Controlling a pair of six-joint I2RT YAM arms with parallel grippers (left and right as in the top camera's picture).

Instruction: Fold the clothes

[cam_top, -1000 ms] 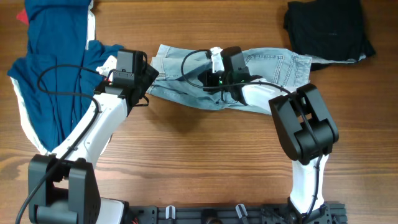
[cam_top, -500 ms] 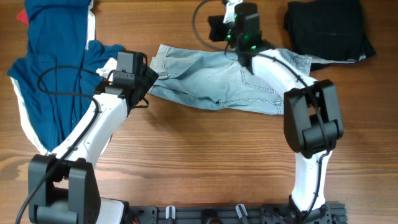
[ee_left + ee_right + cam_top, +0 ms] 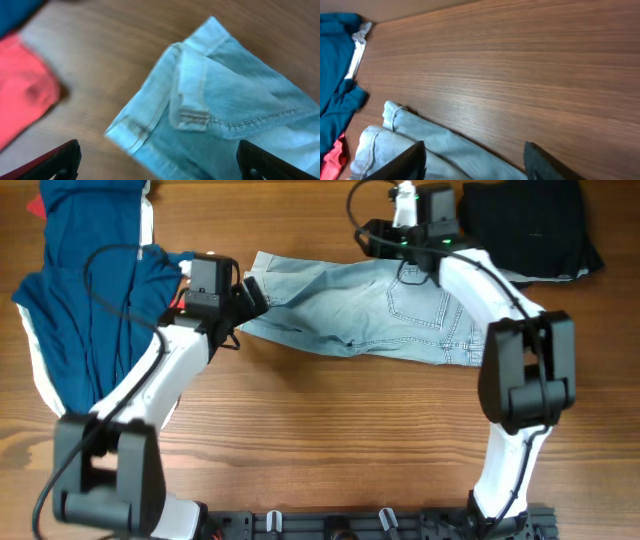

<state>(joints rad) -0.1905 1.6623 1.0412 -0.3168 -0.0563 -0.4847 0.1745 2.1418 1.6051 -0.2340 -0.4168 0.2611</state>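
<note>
The light-blue denim shorts (image 3: 400, 310) lie spread flat across the middle of the table. My left gripper (image 3: 256, 292) hovers open over their left end; in the left wrist view the hemmed corner (image 3: 200, 105) lies ahead of the gripper (image 3: 160, 170), whose fingers (image 3: 55, 162) hold nothing. My right gripper (image 3: 372, 238) is open at the shorts' back edge. In its wrist view the denim (image 3: 445, 152) lies beneath the gripper (image 3: 475, 167), ungripped. The navy-white-red garment (image 3: 80, 310) lies crumpled at the left and the black folded one (image 3: 530, 225) at the back right.
A red patch of cloth (image 3: 22, 97) lies just left of the shorts' corner. Bare wooden table (image 3: 330, 430) stretches in front of the shorts. The navy garment (image 3: 335, 95) reaches close to the denim's left end.
My right gripper went from the shorts' middle to their back edge, leaving the denim as it lay, then opened. The left arm shifted only slightly.
</note>
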